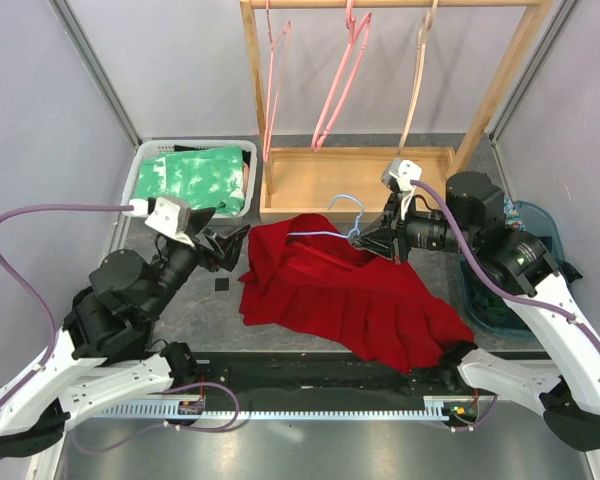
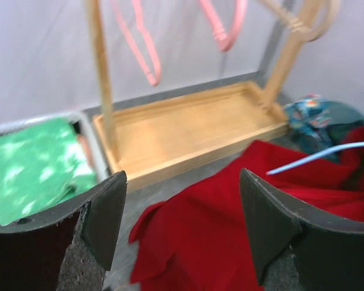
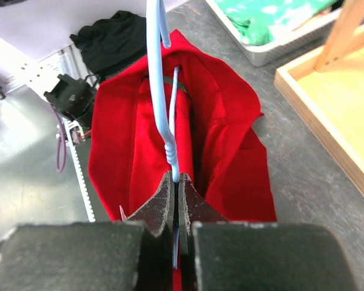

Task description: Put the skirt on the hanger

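Note:
The red skirt lies crumpled on the grey table, with a light blue wire hanger partly inside its upper edge. My right gripper is shut on the hanger's twisted neck, and the hook points away over the skirt. My left gripper stands open just left of the skirt's top left corner. Its wrist view shows the gripper with nothing between the fingers, the skirt lying below and beyond them, and the hanger's blue wire at the right.
A wooden rack with a tray base stands behind the skirt, carrying pink hangers and a beige one. A white basket of green cloth sits at back left. A blue bin sits behind the right arm.

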Motion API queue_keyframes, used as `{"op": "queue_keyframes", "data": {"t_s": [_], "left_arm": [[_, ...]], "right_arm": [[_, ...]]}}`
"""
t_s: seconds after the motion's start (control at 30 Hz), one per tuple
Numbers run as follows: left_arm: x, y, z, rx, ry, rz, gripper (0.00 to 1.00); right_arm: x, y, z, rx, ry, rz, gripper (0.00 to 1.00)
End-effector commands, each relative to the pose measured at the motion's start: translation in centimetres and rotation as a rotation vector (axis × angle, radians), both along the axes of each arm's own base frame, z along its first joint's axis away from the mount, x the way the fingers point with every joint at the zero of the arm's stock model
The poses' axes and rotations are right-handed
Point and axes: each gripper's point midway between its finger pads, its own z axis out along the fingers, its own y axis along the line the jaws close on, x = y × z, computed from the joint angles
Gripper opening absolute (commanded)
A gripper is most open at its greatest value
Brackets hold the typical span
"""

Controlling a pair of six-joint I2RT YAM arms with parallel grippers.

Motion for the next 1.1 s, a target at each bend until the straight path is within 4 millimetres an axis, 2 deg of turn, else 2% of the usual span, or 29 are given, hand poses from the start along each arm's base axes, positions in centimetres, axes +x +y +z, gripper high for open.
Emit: {"op": "queue_keyframes", "data": {"t_s": [0.0, 0.07, 0.13, 0.23, 0.27, 0.3, 0.33, 0.57, 0.73, 0.83, 0.97, 1.07], "left_arm": [[-1.4, -3.7, 0.7, 0.104, -0.095, -0.222, 0.81], [-2.0, -5.7, 0.6, 0.146, -0.110, -0.328, 0.81], [-3.2, -7.7, 1.5, 0.149, -0.150, -0.450, 0.81], [-4.5, -9.5, 3.1, 0.165, -0.238, -0.575, 0.81], [-4.6, -10.4, 2.7, 0.185, -0.233, -0.609, 0.81], [-4.9, -10.7, 3.6, 0.184, -0.254, -0.635, 0.81], [-5.4, -11.5, 3.5, 0.196, -0.259, -0.690, 0.81], [-5.4, -14.9, 0.7, 0.302, -0.161, -0.830, 0.79], [-7.5, -16.0, -1.9, 0.348, -0.063, -0.999, 0.70], [-7.7, -16.1, -3.0, 0.364, -0.024, -1.019, 0.53], [-7.1, -16.0, -3.7, 0.382, -0.008, -0.983, 0.02], [-5.6, -15.4, -3.4, 0.393, -0.023, -0.891, 0.02]], "right_arm": [[-0.8, 1.4, 3.7, 0.111, -0.101, 0.107, 0.00], [-1.2, 1.7, 4.1, 0.115, -0.114, 0.147, 0.00], [-1.6, 2.0, 4.4, 0.122, -0.113, 0.180, 0.00], [-2.5, 2.3, 5.3, 0.136, -0.119, 0.243, 0.00], [-2.7, 2.3, 5.6, 0.137, -0.143, 0.265, 0.00], [-3.0, 2.4, 5.6, 0.139, -0.143, 0.287, 0.00], [-3.4, 2.4, 5.8, 0.145, -0.146, 0.310, 0.00], [-5.1, 2.3, 5.4, 0.154, -0.155, 0.397, 0.00], [-5.6, 2.1, 5.5, 0.157, -0.162, 0.407, 0.00], [-5.6, 2.1, 5.4, 0.157, -0.161, 0.407, 0.00], [-5.4, 2.1, 4.9, 0.154, -0.148, 0.403, 0.00], [-4.9, 2.1, 4.4, 0.149, -0.140, 0.368, 0.00]]}}
